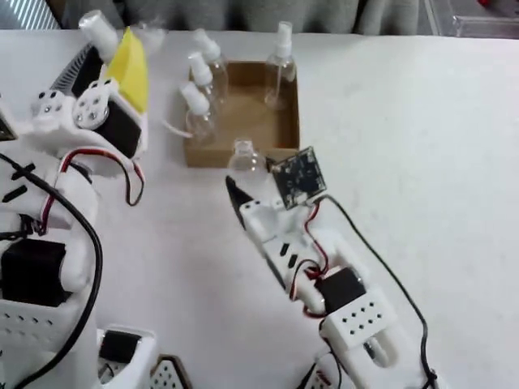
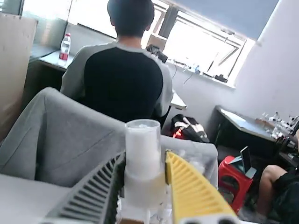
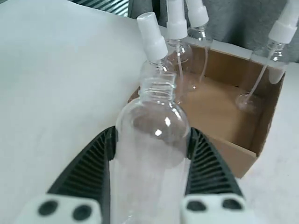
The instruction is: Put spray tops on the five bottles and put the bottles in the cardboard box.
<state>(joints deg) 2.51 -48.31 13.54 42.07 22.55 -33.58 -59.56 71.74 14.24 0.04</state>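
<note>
- The white surface [image 1: 422,121] carries the cardboard box [image 1: 243,117] towards its far side, with one arm on either side of it.
- Four capped bottles [image 1: 280,69] are at the box, one by its right wall and three along its left wall. I cannot tell whether the nearest of those three is fully inside.
- By that count the job looks to be on its fifth and last bottle, and the step in hand is capping it.
- The right tool [image 3: 152,140] is pinching the uncapped bottle [image 3: 154,109] round its body, a black finger on each side. The bottle's open neck points away from the wrist, and it is held just outside the box's near wall.
- The left tool [image 2: 145,158] is pressed onto the spray top [image 2: 142,149], which sits upright between the grey finger and the yellow one. It is held high at the far left, well apart from the bottle.
- The next move calls for bringing the two together:
  - The spray top has to come over the open neck, lined up square with it.
  - It then has to be seated while the right tool keeps the bottle steady.
  - Only after that does the bottle go into the box.
</note>
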